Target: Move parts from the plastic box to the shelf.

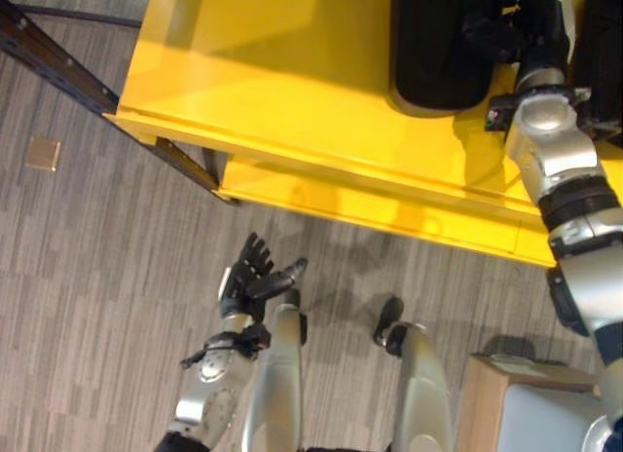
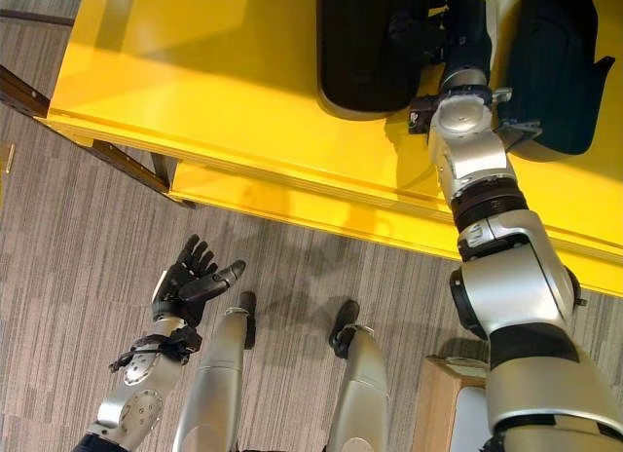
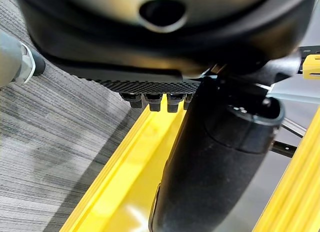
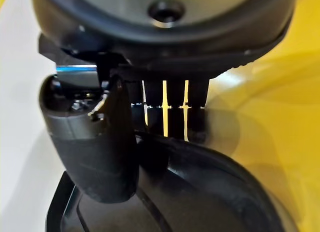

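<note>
Your right hand [image 2: 450, 28] pinched a black part [image 2: 370, 53] resting on the yellow shelf [image 2: 214, 101]. Left hand [image 1: 255, 275] hung spread, idle. Next you needed to let go cleanly.

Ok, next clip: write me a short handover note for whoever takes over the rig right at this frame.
Right hand: reached onto the yellow shelf, fingers and thumb closed on the rim of a black part.
Left hand: open, idle, low over the carpet in front of the shelf.
A second black part lies on the shelf, to the right of the right arm.
Done: two parts are on the shelf.
Left: release the held part, withdraw. The plastic box can't be judged from here.
</note>
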### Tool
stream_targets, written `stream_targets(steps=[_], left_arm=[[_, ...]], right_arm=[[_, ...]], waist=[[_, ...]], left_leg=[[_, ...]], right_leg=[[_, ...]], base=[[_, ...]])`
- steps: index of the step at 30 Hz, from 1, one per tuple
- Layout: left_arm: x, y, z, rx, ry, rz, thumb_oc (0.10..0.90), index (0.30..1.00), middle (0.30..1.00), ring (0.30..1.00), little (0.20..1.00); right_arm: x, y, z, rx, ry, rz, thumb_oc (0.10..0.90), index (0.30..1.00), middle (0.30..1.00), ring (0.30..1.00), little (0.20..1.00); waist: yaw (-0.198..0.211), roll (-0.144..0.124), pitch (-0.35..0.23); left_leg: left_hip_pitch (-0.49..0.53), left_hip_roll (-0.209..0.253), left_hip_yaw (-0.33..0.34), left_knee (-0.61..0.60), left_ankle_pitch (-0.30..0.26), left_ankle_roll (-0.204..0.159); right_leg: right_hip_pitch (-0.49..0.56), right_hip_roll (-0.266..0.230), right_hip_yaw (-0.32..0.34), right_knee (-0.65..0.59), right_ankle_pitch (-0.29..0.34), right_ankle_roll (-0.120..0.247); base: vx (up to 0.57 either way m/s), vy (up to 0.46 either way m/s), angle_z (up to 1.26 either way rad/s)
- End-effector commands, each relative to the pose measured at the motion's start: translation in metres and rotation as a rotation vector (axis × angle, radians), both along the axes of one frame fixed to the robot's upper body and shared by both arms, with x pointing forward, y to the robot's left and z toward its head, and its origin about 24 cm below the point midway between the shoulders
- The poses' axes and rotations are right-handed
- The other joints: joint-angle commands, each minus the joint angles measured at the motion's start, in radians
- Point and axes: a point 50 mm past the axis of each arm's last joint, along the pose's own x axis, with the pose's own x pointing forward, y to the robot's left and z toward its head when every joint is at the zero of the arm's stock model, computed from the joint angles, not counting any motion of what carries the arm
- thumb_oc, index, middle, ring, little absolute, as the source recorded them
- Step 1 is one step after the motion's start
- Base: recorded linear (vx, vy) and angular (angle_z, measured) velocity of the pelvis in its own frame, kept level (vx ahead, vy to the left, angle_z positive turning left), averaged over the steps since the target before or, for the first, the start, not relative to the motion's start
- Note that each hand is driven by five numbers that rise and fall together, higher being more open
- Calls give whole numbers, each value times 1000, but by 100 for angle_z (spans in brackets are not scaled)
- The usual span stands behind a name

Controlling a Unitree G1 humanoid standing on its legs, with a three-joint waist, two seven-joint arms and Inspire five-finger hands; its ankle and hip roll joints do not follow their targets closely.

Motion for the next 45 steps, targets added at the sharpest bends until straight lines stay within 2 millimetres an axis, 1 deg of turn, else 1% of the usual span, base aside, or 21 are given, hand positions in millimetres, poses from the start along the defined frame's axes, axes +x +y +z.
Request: stream_targets(steps=[1, 5, 6, 9, 10, 13, 14, 16, 19, 20, 21, 29, 33, 36, 45], left_arm=[[1, -6, 39, -70, -204, -11, 900, 1000, 1000, 1000, 1000], [3, -8, 38, -72, -195, -10, 900, 1000, 1000, 1000, 1000], [3, -8, 38, -72, -195, -10, 900, 1000, 1000, 1000, 1000], [3, -9, 37, -77, -188, -6, 900, 1000, 1000, 1000, 1000], [3, -9, 36, -81, -184, -4, 900, 1000, 1000, 1000, 1000], [5, -10, 36, -80, -178, 3, 900, 1000, 1000, 1000, 1000], [6, -11, 35, -79, -174, -1, 900, 1000, 1000, 1000, 1000], [6, -12, 35, -80, -172, -1, 900, 1000, 1000, 1000, 1000], [7, -13, 35, -81, -168, -3, 900, 1000, 1000, 1000, 1000], [7, -13, 35, -79, -168, -4, 900, 1000, 1000, 1000, 1000], [7, -13, 35, -77, -167, -5, 900, 1000, 1000, 1000, 1000], [8, -14, 35, -75, -168, 0, 900, 1000, 1000, 1000, 1000], [9, -14, 37, -74, -174, 0, 900, 1000, 1000, 1000, 1000], [9, -15, 37, -73, -176, -1, 900, 1000, 1000, 1000, 1000], [11, -18, 38, -67, -181, -9, 900, 1000, 1000, 1000, 1000]], right_arm=[[-7, -39, -1, 13, 26, -152, 400, 300, 300, 300, 300], [-1, -28, -16, 92, 46, -117, 400, 300, 300, 300, 300], [-1, -28, -16, 92, 46, -117, 400, 300, 300, 300, 300], [2, -22, -25, 135, 65, -101, 400, 300, 300, 300, 300], [3, -18, -31, 182, 68, -87, 400, 300, 300, 300, 300], [8, -1, -44, 254, 90, -40, 400, 300, 300, 300, 300], [9, 5, -52, 305, 102, -30, 400, 300, 300, 300, 300], [11, 12, -60, 361, 118, -11, 400, 300, 300, 300, 300], [13, 24, -66, 392, 129, 19, 400, 300, 300, 300, 300], [13, 25, -67, 389, 134, 22, 400, 300, 300, 300, 300], [14, 31, -68, 384, 136, 37, 400, 300, 300, 300, 300], [14, 39, -70, 357, 146, 48, 400, 300, 300, 300, 300], [14, 41, -68, 280, 145, 46, 400, 300, 300, 300, 300], [14, 41, -70, 238, 158, 39, 400, 300, 300, 300, 300], [15, 35, -81, 274, 202, 5, 400, 300, 300, 300, 300]], waist=[[8, 18, -20], [6, 20, -20], [6, 20, -20], [7, 23, -20], [7, 23, -20], [4, 24, -20], [3, 25, -20], [4, 28, -20], [7, 33, -20], [8, 34, -20], [10, 35, -20], [17, 35, -20], [18, 34, -20], [20, 32, -20], [22, 33, -20]], left_leg=[[51, 62, -15, -3, -56, -38], [55, 66, -13, -12, -52, -41], [55, 66, -13, -12, -52, -41], [54, 66, -13, -11, -52, -40], [56, 67, -13, -11, -53, -40], [59, 69, -11, -13, -53, -41], [58, 69, -13, -12, -54, -40], [57, 69, -14, -11, -54, -41], [57, 69, -15, -12, -53, -40], [57, 68, -16, -13, -53, -40], [58, 65, -17, -14, -52, -38], [52, 60, -22, -13, -51, -34], [46, 57, -24, -9, -51, -32], [42, 55, -27, -4, -53, -30], [36, 50, -28, -4, -54, -29]], right_leg=[[53, -16, 28, 15, -45, 42], [54, -16, 25, 11, -45, 42], [54, -16, 25, 11, -45, 42], [53, -14, 25, 13, -45, 42], [54, -15, 24, 14, -46, 42], [56, -13, 25, 11, -46, 41], [56, -11, 26, 11, -46, 41], [58, -11, 25, 10, -47, 41], [61, -12, 19, 10, -49, 41], [63, -12, 19, 10, -49, 42], [63, -14, 16, 9, -49, 43], [66, -18, 11, 9, -47, 45], [64, -20, 10, 11, -48, 46], [63, -22, 8, 12, -47, 46], [62, -26, 4, 12, -47, 48]], base=[[0, 0, 0], [0, 0, 0], [-6, -3, -3], [0, 0, 0], [0, 0, 0], [0, 0, 0], [0, 0, 0], [0, -5, -2], [0, -4, -1], [0, 0, 0], [0, 0, 0], [0, 0, 0], [0, 0, 0], [0, 0, 0], [2, 4, 2]])
